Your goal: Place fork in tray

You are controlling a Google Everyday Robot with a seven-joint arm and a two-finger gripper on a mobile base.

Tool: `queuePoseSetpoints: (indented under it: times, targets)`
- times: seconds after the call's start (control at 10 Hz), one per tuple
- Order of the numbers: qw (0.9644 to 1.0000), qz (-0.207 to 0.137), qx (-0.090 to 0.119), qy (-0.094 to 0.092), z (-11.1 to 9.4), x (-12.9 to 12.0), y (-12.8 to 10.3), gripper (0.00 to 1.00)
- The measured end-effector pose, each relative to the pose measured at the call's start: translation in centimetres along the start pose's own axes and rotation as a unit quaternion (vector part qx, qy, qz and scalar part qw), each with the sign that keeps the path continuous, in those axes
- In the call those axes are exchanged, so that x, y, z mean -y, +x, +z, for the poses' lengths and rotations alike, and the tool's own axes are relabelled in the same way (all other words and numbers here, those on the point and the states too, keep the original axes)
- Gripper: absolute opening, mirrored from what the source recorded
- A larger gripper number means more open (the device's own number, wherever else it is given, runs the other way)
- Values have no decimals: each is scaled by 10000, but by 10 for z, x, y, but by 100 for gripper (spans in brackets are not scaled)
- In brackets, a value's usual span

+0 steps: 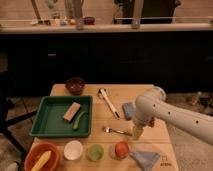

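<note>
The small silver fork (117,131) lies on the wooden table, right of the green tray (49,126) and apart from it. The tray holds a tan block (71,111) and a green pod-like item (80,120). My gripper (137,132) hangs from the white arm at the right and points down, just right of the fork's handle end and close above the table.
A white-handled utensil (108,102) and a blue sponge (128,110) lie behind the fork. A dark bowl (75,85) stands at the back. Along the front edge are an orange bowl (41,157), a white cup (73,149), a green cup (95,151), an orange fruit (121,149) and a blue cloth (145,159).
</note>
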Motion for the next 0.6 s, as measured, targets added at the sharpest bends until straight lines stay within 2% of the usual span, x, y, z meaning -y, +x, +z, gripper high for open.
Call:
queuePoseSetpoints:
  times: [0.3, 0.6]
  targets:
    - [9998, 171, -30, -65, 22, -6, -18, 80]
    - [9998, 203, -36, -67, 23, -7, -17, 80]
